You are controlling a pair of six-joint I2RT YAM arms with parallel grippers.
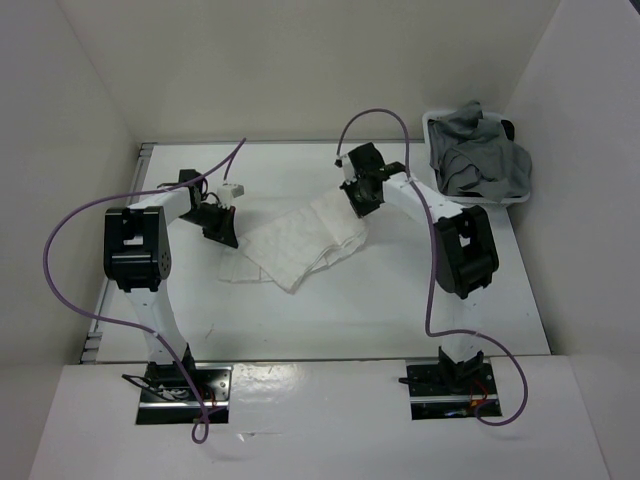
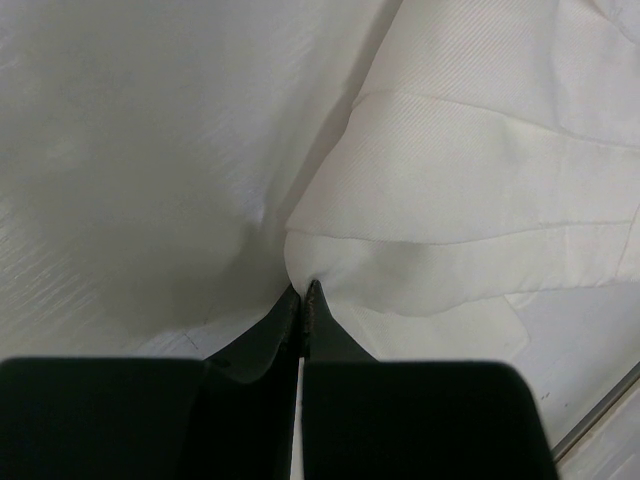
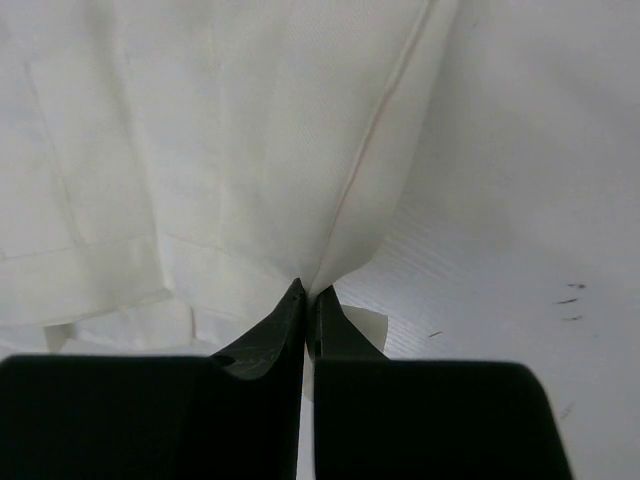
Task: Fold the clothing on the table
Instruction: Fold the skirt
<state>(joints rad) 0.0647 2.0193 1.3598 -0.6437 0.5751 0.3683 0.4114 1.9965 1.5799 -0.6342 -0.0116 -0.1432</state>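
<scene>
Left gripper (image 2: pixel 305 290) and right gripper (image 3: pixel 308 290), jaws closed, each pinch an edge of the thin white pleated skirt (image 1: pixel 300 245), apparently partly folded, on the flat white table (image 1: pixel 350 310).

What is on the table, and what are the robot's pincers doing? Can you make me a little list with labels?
Clothing: white skirt, lying rumpled on the table
Left pincer: shut, pinching the skirt's left side
Right pincer: shut, pinching the skirt's far right end
Off to the side: grey clothes heaped in a bin at the far right corner
Fold: not neat yet
</scene>
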